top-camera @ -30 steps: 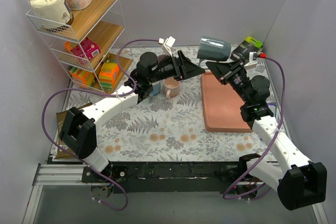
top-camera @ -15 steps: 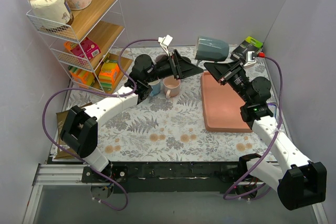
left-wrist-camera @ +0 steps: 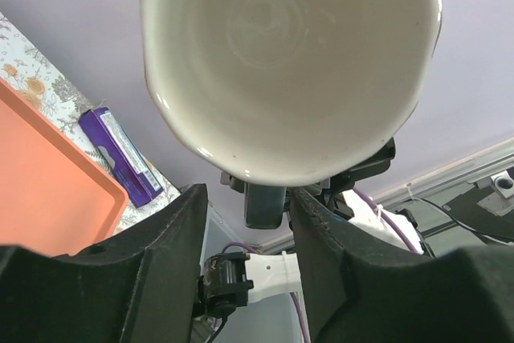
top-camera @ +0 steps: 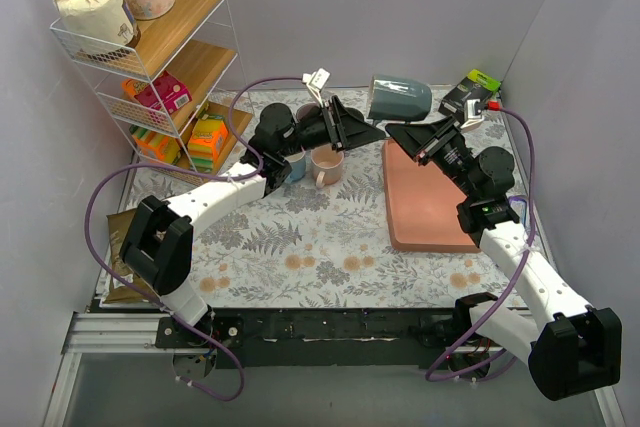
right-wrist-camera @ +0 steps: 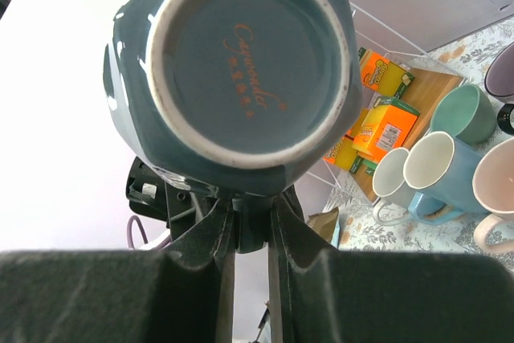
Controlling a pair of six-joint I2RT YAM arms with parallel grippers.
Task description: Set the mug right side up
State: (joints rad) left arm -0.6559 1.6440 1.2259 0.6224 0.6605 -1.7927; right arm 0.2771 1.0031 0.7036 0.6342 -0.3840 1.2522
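Top external: dark teal mug (top-camera: 402, 99) hangs on its side at upper centre of frame, right gripper (top-camera: 398, 130) under it, left gripper (top-camera: 373, 131) just beside its mouth end. Left wrist: cream interior fills the upper frame; left jaws partly open, gripping nothing. Right wrist: base faces the lens at upper centre; right jaws pinched tight on the handle (right-wrist-camera: 250, 226).
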